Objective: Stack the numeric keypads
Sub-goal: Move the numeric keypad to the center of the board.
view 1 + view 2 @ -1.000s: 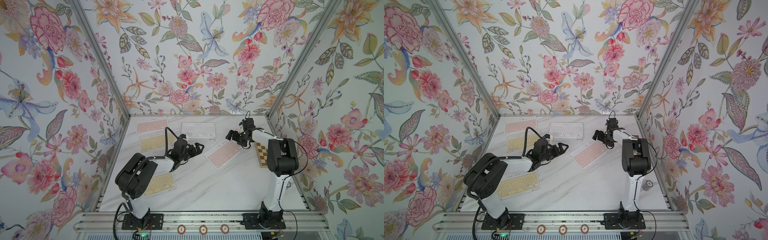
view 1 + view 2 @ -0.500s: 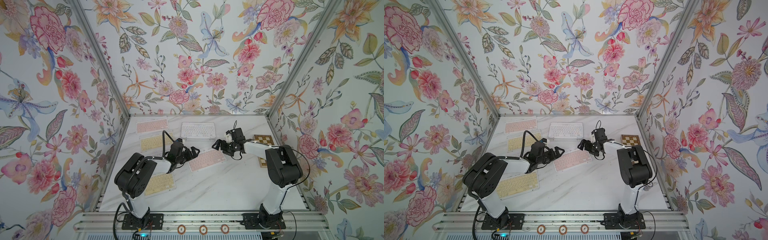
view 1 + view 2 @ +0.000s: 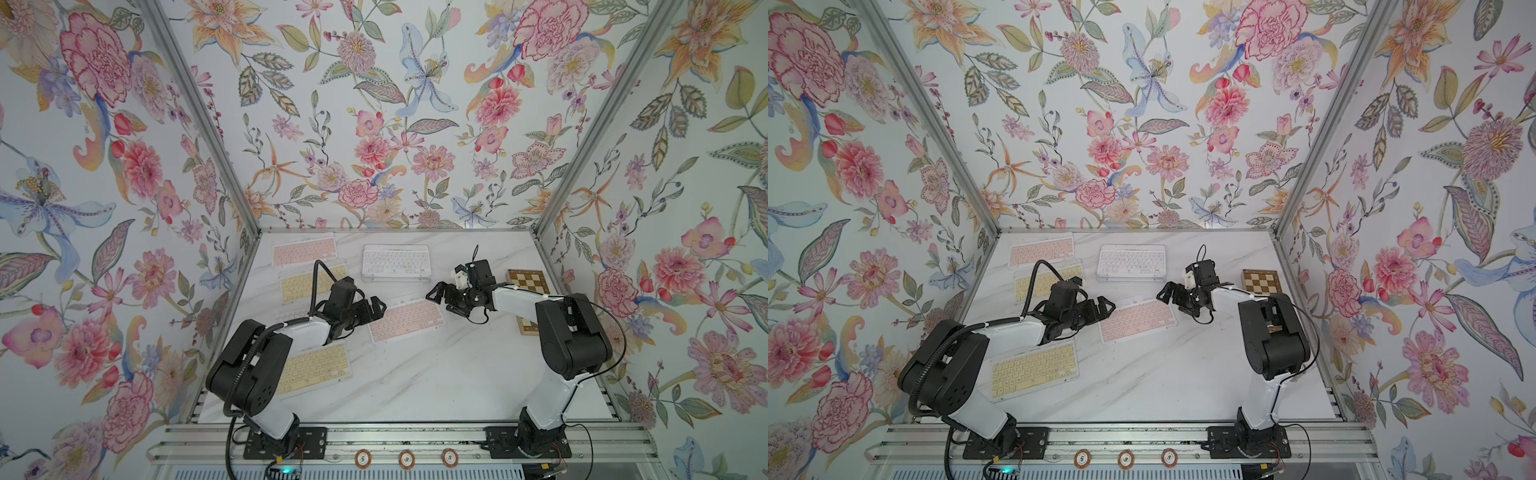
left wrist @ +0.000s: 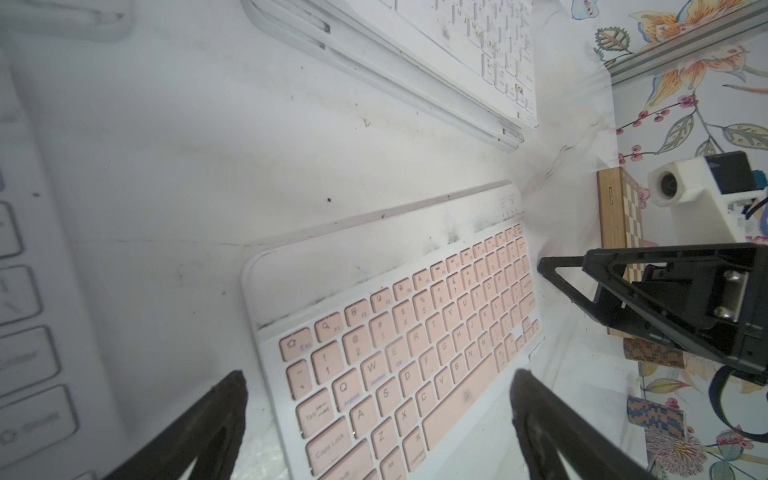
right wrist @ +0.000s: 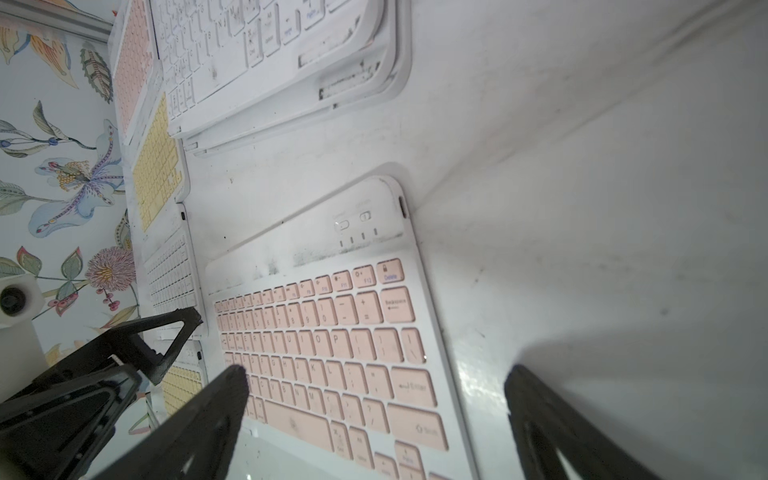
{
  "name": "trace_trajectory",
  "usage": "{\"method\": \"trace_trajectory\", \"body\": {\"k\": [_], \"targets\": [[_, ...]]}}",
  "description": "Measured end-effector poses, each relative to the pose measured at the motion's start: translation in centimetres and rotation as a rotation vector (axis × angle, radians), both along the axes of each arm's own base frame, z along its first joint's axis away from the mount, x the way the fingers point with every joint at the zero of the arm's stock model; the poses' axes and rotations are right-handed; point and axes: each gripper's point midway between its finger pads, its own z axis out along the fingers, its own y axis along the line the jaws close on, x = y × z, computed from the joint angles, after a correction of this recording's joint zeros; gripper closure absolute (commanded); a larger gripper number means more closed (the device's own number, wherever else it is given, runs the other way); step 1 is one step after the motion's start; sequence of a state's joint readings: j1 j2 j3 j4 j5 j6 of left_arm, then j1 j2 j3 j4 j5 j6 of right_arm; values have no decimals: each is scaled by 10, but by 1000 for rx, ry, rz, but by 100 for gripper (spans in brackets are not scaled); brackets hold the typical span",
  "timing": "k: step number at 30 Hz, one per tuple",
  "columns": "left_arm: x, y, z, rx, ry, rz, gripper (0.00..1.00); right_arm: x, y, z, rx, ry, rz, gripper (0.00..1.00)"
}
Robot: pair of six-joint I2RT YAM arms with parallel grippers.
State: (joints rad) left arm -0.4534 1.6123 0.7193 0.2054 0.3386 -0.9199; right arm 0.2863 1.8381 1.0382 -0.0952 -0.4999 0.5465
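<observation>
Jaws spread wide beside the pink keypad (image 3: 406, 321)
Left gripper (image 3: 377, 309) at its 9 o'clock, right gripper (image 3: 439, 299) at 2; touching unclear. Bare table (image 3: 440, 374) at 6.

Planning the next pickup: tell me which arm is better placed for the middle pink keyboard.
Likely left. The left gripper is open, straddling the near end of the pink keyboard; the right gripper has one finger over the keys.
</observation>
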Motion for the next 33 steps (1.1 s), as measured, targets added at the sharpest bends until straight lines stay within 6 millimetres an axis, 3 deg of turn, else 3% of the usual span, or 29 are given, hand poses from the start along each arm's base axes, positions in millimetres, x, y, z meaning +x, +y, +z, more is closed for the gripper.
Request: {"method": "trace_trajectory", "body": {"k": [3, 12, 20, 25, 33], "targets": [[-7, 4, -12, 23, 37, -3, 0, -1, 0, 0, 0, -3, 6, 1], [12, -13, -11, -6, 7, -36, 1, -11, 4, 1, 39, -23, 26, 1], [49, -33, -9, -2, -3, -34, 1, -19, 4, 4, 126, -13, 15, 1], [62, -39, -8, 13, 9, -40, 1, -19, -2, 6, 198, -1, -20, 1], [74, -18, -11, 45, 3, 0, 1, -10, 20, 8, 238, -3, -7, 1]]}}
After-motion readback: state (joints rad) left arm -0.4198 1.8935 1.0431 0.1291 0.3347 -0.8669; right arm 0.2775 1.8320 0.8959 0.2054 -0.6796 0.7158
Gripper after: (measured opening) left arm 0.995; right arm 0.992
